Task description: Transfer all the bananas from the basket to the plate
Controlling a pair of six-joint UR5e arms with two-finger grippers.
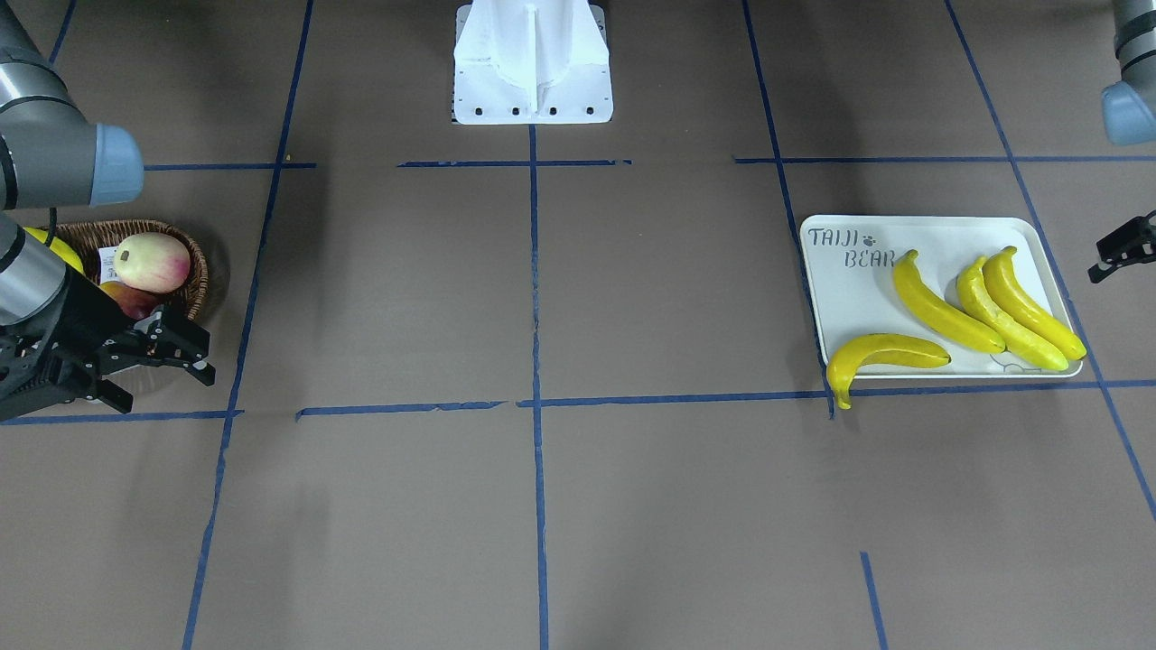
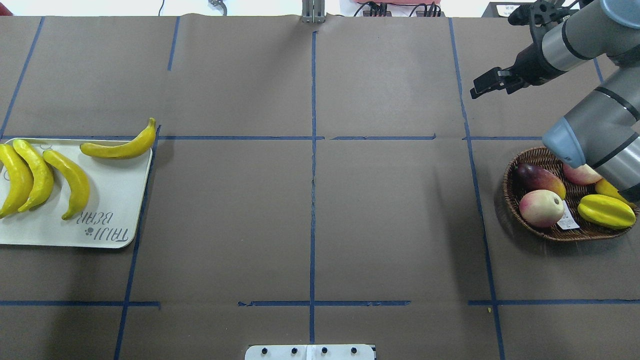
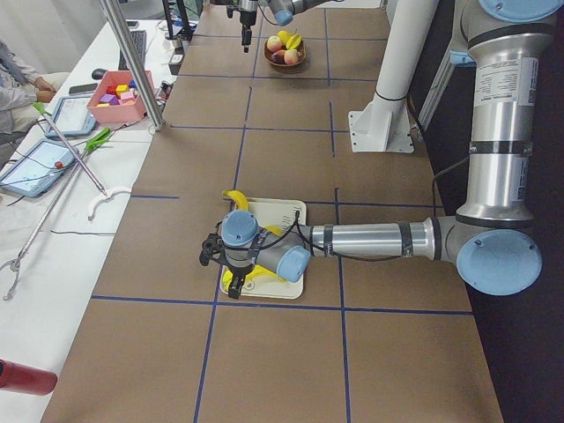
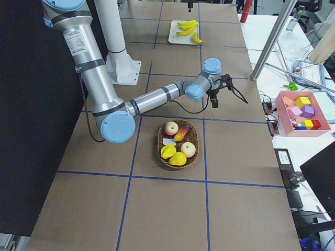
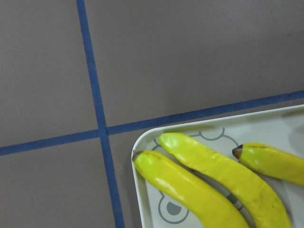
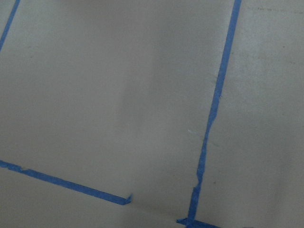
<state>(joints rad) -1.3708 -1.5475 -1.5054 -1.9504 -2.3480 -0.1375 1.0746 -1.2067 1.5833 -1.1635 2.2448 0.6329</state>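
Observation:
Four yellow bananas lie on the white plate [image 1: 849, 307]. Three are side by side [image 1: 944, 316]. The fourth [image 1: 880, 352] overhangs the plate's corner. They also show in the overhead view [image 2: 75, 182]. The left wrist view shows three banana ends [image 5: 190, 185] at a plate corner. The wicker basket [image 1: 194, 262] holds no banana that I can see. My left gripper [image 1: 1120, 253] is at the plate's side, open and empty, mostly cut off. My right gripper [image 1: 163, 375] is open and empty, beside the basket [image 2: 515, 170] over bare table.
The basket holds a peach [image 2: 541, 208], a dark mango [image 2: 540, 179] and a starfruit [image 2: 606, 211]. The white robot base [image 1: 533, 72] stands at the table's middle edge. Blue tape lines cross the brown table. A pink box of blocks [image 4: 301, 112] sits off the table.

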